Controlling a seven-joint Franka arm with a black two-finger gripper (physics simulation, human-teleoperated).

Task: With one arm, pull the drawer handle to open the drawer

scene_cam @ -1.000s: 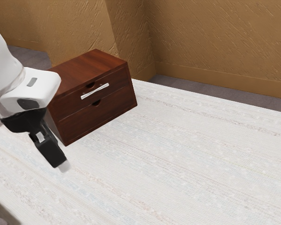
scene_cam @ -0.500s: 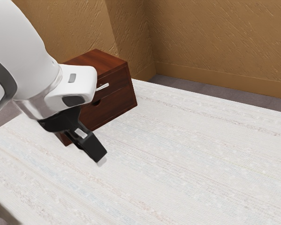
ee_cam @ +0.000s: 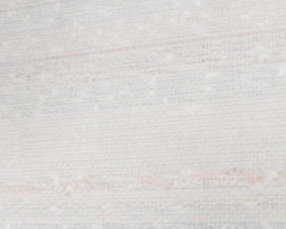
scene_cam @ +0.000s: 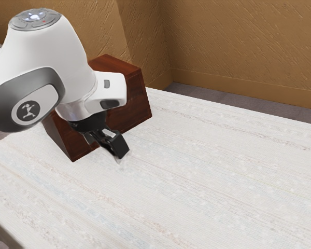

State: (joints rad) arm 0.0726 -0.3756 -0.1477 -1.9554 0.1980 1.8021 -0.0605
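Our gripper (scene_cam: 118,149), released or clenched we cannot tell, hangs low beside the wooden drawer cabinet (scene_cam: 135,101) and could ram its front, shoving it away.

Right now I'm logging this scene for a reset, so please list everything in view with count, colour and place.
drawer cabinet: one, dark red-brown wood, on the table toward the exterior view's left, partly behind the arm
table: one, off-white woven surface, across the foreground
walls: two meeting in a corner, tan, behind the table
floor: one strip, grey, between wall and table
arm: one, white and grey, in from the exterior view's left
pincer: one, black, low over the table in front of the cabinet
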